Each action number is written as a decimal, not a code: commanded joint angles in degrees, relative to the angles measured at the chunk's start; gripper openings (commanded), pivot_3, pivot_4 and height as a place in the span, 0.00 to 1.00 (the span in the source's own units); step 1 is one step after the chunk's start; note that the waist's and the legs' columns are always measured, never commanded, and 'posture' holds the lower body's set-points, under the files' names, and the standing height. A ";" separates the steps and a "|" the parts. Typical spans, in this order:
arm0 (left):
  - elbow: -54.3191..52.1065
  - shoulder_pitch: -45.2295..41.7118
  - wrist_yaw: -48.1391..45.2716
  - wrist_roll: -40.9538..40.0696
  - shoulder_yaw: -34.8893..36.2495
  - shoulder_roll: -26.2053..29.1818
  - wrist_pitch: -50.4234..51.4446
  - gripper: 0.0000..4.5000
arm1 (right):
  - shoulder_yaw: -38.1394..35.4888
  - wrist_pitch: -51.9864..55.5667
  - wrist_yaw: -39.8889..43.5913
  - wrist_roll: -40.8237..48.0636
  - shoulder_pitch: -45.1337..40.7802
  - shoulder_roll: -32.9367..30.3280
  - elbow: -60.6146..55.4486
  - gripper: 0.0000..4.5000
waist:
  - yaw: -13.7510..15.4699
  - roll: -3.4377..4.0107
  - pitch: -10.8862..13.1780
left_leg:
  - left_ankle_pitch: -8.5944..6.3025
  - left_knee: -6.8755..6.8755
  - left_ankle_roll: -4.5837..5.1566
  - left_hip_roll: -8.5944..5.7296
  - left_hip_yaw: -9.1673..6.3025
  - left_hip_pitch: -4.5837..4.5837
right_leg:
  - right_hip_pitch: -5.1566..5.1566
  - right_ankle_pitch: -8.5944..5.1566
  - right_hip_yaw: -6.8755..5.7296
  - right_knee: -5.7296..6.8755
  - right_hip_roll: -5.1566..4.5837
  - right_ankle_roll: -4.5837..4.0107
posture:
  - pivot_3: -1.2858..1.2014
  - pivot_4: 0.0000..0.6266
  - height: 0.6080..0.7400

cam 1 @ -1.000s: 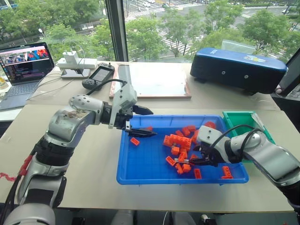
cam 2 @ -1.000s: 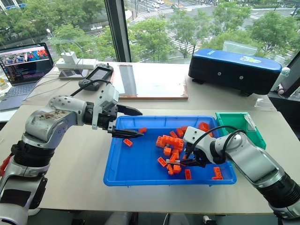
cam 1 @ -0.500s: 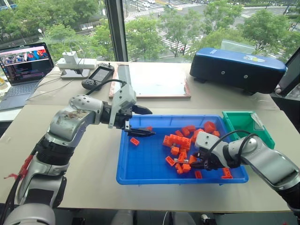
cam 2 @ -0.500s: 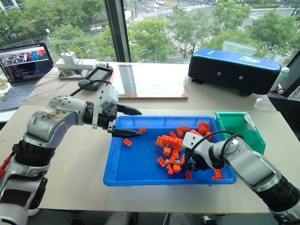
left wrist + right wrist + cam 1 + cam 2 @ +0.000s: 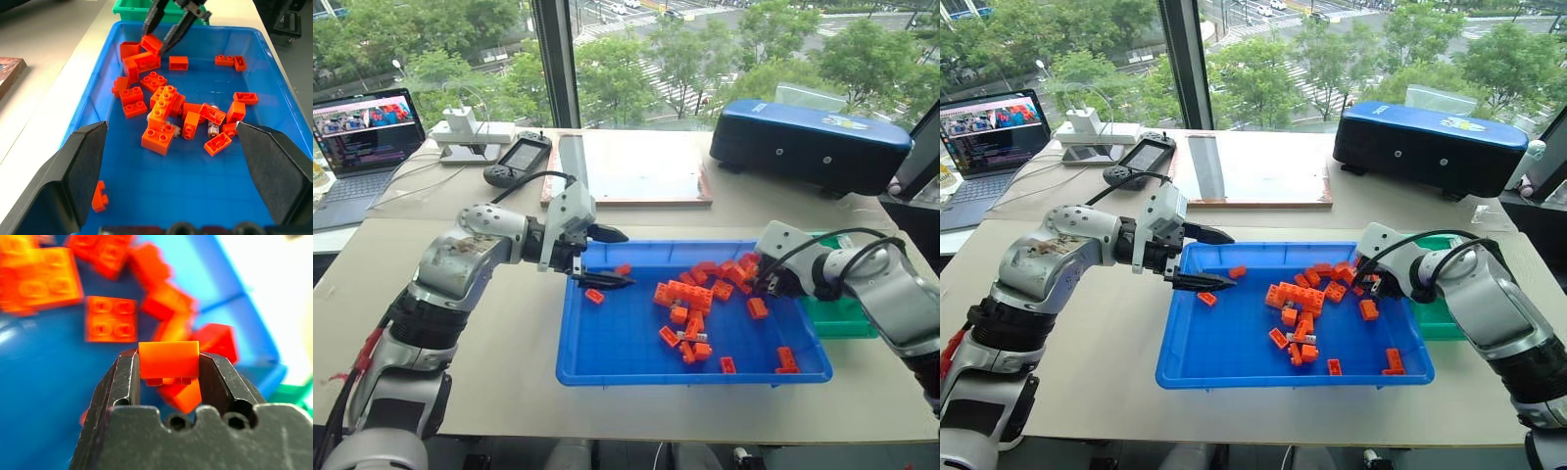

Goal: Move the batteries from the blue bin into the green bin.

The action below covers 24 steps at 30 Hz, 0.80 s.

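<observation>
The blue bin point(image 5: 636, 376) holds several orange bricks point(image 5: 680, 294). A silver battery point(image 5: 213, 129) lies among them near the middle, and another battery point(image 5: 172, 129) is half hidden under bricks. My right gripper point(image 5: 168, 369) is shut on an orange brick point(image 5: 168, 356). It hovers over the blue bin's far right part, close to the green bin point(image 5: 842, 319), which my right arm mostly hides. My left gripper point(image 5: 625, 259) stands open above the blue bin's far left corner, with nothing between its fingers.
A dark navy case point(image 5: 813, 142) stands at the back right. A wooden board point(image 5: 636, 166) lies behind the blue bin. A laptop point(image 5: 367, 132), a white charger point(image 5: 468, 127) and a black handheld device point(image 5: 519, 157) sit at the back left.
My right gripper has lifted out of the brick pile and moved away and to the right, toward the green bin, with an orange brick in it. The left arm has stayed put.
</observation>
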 commanded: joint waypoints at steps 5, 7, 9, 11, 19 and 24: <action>-1.19 -0.18 -0.04 -0.22 0.92 0.32 -0.51 1.00 | -3.63 -2.54 -1.28 -2.73 -2.88 0.50 -0.62 0.99 | 0.00 0.00 0.00 | 0.00 0.00 0.00 0.00 0.00 0.00 | 0.01 0.00 -0.01 0.00 0.00 0.00 | 0.52 0.24 0.94; -1.26 -0.15 0.07 -0.21 0.89 0.26 -0.46 1.00 | -4.54 0.03 0.97 -0.08 -2.67 0.75 -3.17 1.00 | 0.00 0.00 0.00 | 0.00 0.00 0.00 0.00 0.00 0.00 | 0.00 0.00 0.00 -0.01 0.00 0.00 | 0.52 0.24 0.94; -1.37 -0.13 0.11 -0.26 0.89 0.24 -0.38 1.00 | -5.21 2.44 4.34 3.79 -1.41 1.12 -7.12 1.00 | 0.03 0.00 0.00 | 0.00 0.00 0.00 0.00 0.00 0.00 | 0.00 0.00 -0.01 0.00 0.00 0.00 | 0.52 0.24 0.94; -1.38 -0.16 0.13 -0.25 0.84 0.22 -0.38 1.00 | -5.80 6.34 6.54 7.44 -0.19 1.52 -10.72 1.00 | -0.03 0.00 0.00 | 0.00 0.00 0.00 0.02 -0.01 0.00 | 0.01 0.00 -0.01 0.00 0.00 0.00 | 0.52 0.24 0.94; -1.58 -0.41 0.37 -0.03 0.51 0.00 -0.36 1.00 | -3.29 14.98 7.96 11.98 4.34 1.33 -17.78 1.00 | 0.13 0.00 0.00 | 0.00 0.01 0.01 0.00 -0.03 -0.01 | 0.04 0.00 -0.02 -0.01 0.00 0.00 | 0.52 0.24 0.94; -1.56 -0.50 0.33 0.32 0.37 0.26 -0.50 1.00 | -3.01 17.17 8.19 14.05 5.66 1.00 -19.85 0.67 | 0.00 0.00 0.00 | 0.00 0.01 0.01 0.01 -0.03 0.00 | 0.02 0.00 -0.02 -0.01 0.00 0.00 | 0.52 0.24 0.94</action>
